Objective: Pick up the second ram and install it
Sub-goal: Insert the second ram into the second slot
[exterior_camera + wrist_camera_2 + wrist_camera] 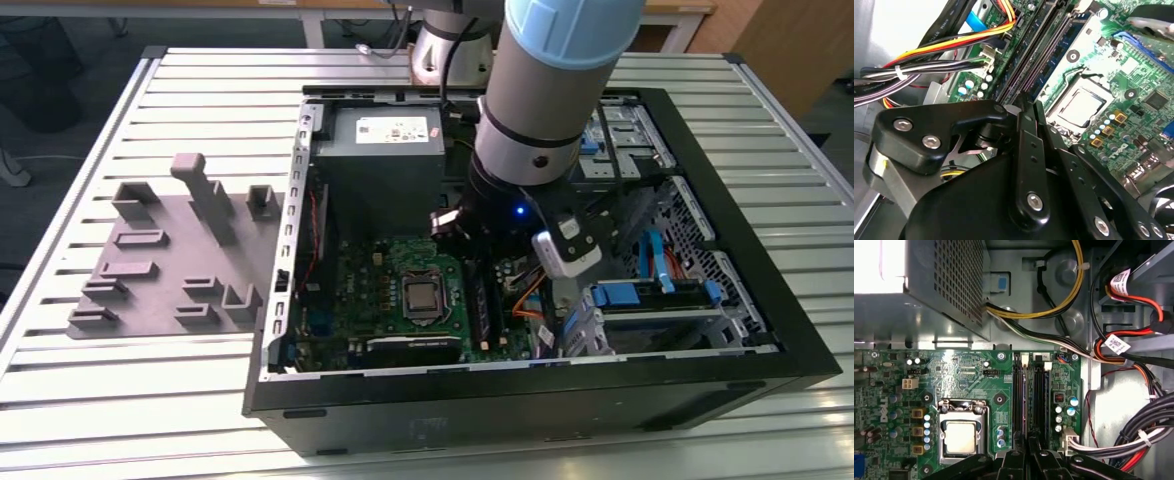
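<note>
Hand (1029,452) of mine poised over the memory slots (1030,395); fingers pressed together, seemingly seating the second ram (1027,437); next needs straight downward pressure.

The arm (541,110) reaches into the open computer case (534,390).
</note>
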You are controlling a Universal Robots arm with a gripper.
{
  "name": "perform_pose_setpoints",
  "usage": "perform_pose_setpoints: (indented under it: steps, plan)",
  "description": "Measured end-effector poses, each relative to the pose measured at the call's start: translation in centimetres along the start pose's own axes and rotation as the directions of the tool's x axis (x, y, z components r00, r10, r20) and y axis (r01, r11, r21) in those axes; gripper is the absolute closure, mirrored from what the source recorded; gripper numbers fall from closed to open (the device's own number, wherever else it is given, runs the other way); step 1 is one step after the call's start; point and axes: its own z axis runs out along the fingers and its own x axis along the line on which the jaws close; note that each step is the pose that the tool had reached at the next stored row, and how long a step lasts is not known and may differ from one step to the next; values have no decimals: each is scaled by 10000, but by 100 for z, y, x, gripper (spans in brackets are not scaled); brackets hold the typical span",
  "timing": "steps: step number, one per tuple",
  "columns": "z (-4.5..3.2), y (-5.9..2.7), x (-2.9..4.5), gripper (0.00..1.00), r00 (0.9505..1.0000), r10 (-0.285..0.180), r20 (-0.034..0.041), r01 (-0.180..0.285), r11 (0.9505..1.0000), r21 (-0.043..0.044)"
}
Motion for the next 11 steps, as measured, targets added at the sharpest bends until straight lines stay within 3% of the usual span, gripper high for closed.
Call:
perform_pose_setpoints:
  steps: [11]
  plan:
    - [4,-1,1,86,10000,33,-1,-33,10000,21]
